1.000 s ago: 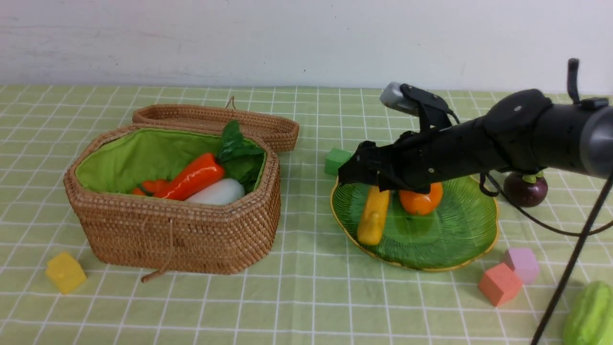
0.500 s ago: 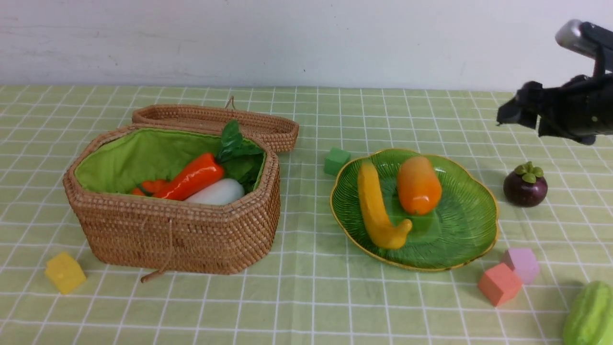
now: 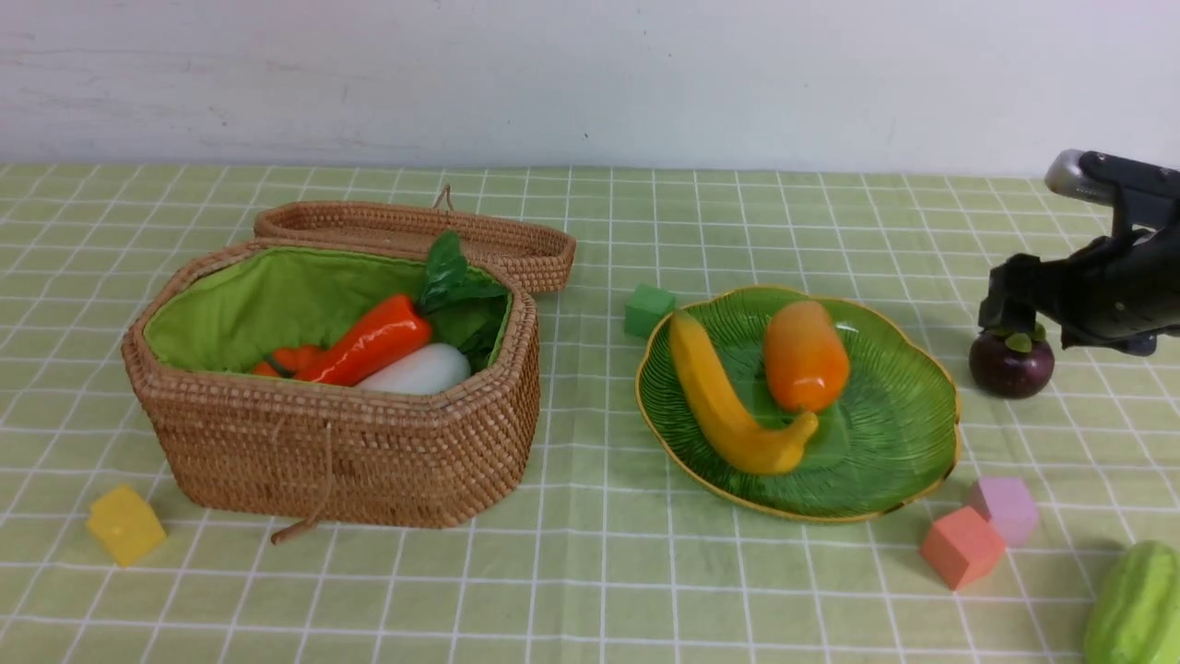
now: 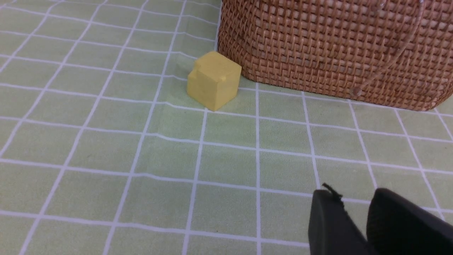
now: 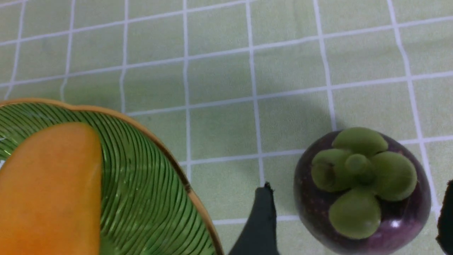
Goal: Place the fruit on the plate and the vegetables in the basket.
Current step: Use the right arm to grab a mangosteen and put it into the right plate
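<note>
Left to right: my left gripper [image 4: 355, 203] hangs low over the cloth at about 5 o'clock from the yellow cube [image 4: 213, 79]. Its fingers are close together with nothing between them, and I can't tell whether they're fully closed. The basket [image 3: 341, 461] sits at 9 o'clock from the plate [image 3: 890, 475], lid back, with the carrot piece [image 3: 369, 346] and radish [image 3: 417, 369] inside. The banana [image 3: 728, 406] and mango [image 3: 805, 355] are on the plate.

The mangosteen [image 3: 1011, 369] is on the cloth at 3 o'clock from the plate, near its rim. My right gripper [image 3: 1023, 323] is spread wide around it, one finger on each side.

My worry is that it's round and glossy, so an off-centre squeeze could squirt it out and send it rolling. Releasing it too high over the plate could also knock the mango around. The gourd [image 3: 1138, 604] at 5 o'clock sits right at the edge of the front view, well apart from the basket, so that'll be an awkward reach.

No brands, labels or readable writing anywhere.
</note>
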Motion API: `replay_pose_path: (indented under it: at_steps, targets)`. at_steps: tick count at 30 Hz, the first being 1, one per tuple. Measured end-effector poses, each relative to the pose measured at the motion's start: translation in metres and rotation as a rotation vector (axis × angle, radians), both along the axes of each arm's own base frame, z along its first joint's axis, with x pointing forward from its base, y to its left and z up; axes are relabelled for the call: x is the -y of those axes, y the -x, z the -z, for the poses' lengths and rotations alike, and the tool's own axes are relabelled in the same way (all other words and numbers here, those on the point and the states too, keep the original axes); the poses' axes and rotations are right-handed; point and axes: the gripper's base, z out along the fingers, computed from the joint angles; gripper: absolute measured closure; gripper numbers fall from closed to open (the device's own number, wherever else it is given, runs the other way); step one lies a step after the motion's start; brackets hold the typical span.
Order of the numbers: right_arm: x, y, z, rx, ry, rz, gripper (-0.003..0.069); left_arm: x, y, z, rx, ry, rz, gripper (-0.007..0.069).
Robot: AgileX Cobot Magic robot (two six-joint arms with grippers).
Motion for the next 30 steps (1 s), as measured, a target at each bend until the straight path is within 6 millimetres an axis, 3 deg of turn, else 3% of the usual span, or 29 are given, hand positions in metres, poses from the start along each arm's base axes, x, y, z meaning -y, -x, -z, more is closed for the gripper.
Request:
replay_pose_path:
  at_steps: [7,14,19,30]
  targets:
    - [0.002,-0.008,0.037,-0.06,0.001,0.012,0.0085,0.0,0.0,0.0,0.0,0.0,0.0,0.0459]
    - [0.003,-0.01,0.041,-0.053,0.004,0.023,0.0146,0.0,0.0,0.0,0.0,0.0,0.0,0.0451]
    - [0.003,-0.009,0.037,-0.048,0.003,0.02,0.0146,0.0,0.0,0.0,0.0,0.0,0.0,0.0446]
    - [-0.005,0.002,-0.007,-0.005,0.001,-0.026,0.0147,0.0,0.0,0.0,0.0,0.0,0.0,0.0436]
